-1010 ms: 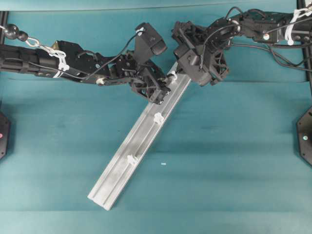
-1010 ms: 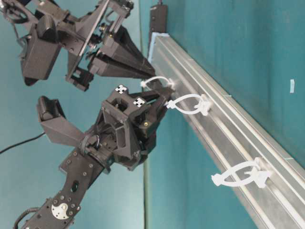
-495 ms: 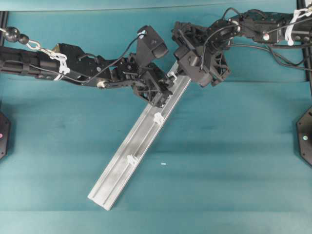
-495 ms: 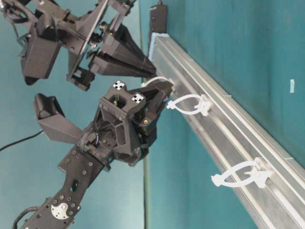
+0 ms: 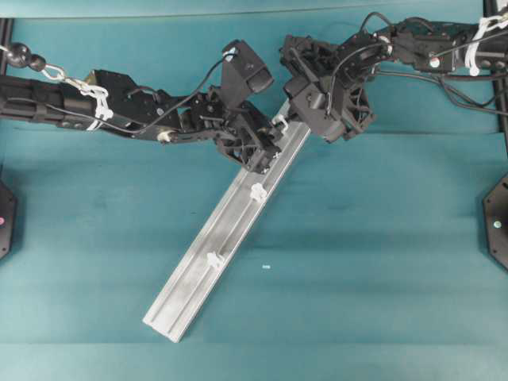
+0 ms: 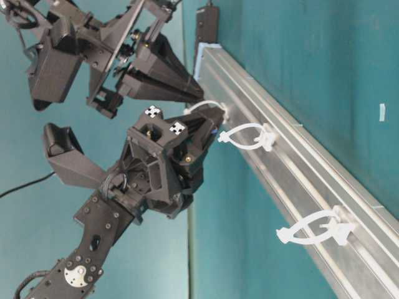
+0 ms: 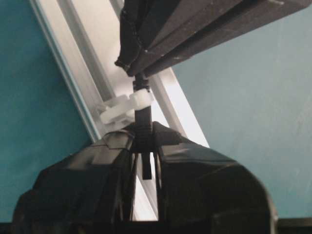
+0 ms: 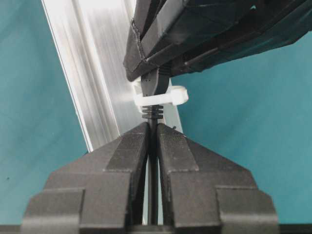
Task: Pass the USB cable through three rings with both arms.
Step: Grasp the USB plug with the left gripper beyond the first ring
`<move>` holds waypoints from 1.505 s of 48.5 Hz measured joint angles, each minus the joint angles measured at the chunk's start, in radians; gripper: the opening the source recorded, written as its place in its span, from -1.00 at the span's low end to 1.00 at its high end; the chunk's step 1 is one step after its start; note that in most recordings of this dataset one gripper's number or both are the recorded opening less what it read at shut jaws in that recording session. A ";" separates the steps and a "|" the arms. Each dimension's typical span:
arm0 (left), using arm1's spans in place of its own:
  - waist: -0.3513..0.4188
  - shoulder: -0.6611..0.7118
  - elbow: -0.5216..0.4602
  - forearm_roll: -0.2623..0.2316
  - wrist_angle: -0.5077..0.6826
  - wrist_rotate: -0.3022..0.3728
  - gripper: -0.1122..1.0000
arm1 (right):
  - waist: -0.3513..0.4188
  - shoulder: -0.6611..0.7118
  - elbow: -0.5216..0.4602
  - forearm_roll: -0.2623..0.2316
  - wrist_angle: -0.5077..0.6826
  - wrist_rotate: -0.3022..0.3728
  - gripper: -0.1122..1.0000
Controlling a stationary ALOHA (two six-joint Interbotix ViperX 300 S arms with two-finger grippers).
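The USB cable's dark plug [image 7: 143, 122] pokes through the first of the three rings [image 7: 127, 104] at the upper end of the silver rail [image 5: 194, 282]. My left gripper [image 7: 144, 130], the one with white cross marks [image 6: 163, 120], is shut on the plug just below that ring. From the other side, my right gripper [image 8: 152, 127] is shut on the cable [image 8: 153, 111] right behind the same ring [image 8: 165, 99]. The two grippers face each other tip to tip. The second ring [image 5: 258, 190] and third ring [image 5: 213, 259] lower on the rail hold nothing.
The rail lies diagonally on the teal table [image 5: 381, 262], its lower end near the front [image 5: 165, 324]. A black USB hub bar [image 6: 206, 22] sits beyond the rail's far end. Both arms crowd over the rail's upper end.
My left gripper has stayed by the first ring and shut on the plug. The right gripper has stayed shut on the cable in place.
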 measured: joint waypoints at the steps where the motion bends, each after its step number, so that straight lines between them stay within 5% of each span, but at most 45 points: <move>1: 0.000 -0.002 0.000 0.000 0.003 0.000 -0.67 | 0.002 0.000 0.000 0.000 0.000 0.000 -0.62; 8: -0.002 -0.008 0.002 0.000 0.012 -0.003 -0.67 | 0.003 -0.003 0.003 0.002 -0.008 0.003 -0.43; 18: -0.005 -0.017 0.011 0.000 0.015 -0.034 -0.67 | 0.003 -0.008 0.020 -0.002 -0.055 0.031 0.54; 22: -0.005 -0.020 0.014 0.000 0.017 -0.043 -0.67 | 0.003 -0.011 0.031 -0.002 -0.089 0.034 0.77; 32: -0.005 -0.044 0.023 0.000 0.044 -0.051 -0.67 | 0.003 -0.025 0.067 0.000 -0.179 0.035 0.71; 73: -0.084 -0.084 0.077 0.000 0.081 -0.178 -0.67 | 0.061 -0.071 0.109 -0.002 -0.218 0.080 0.70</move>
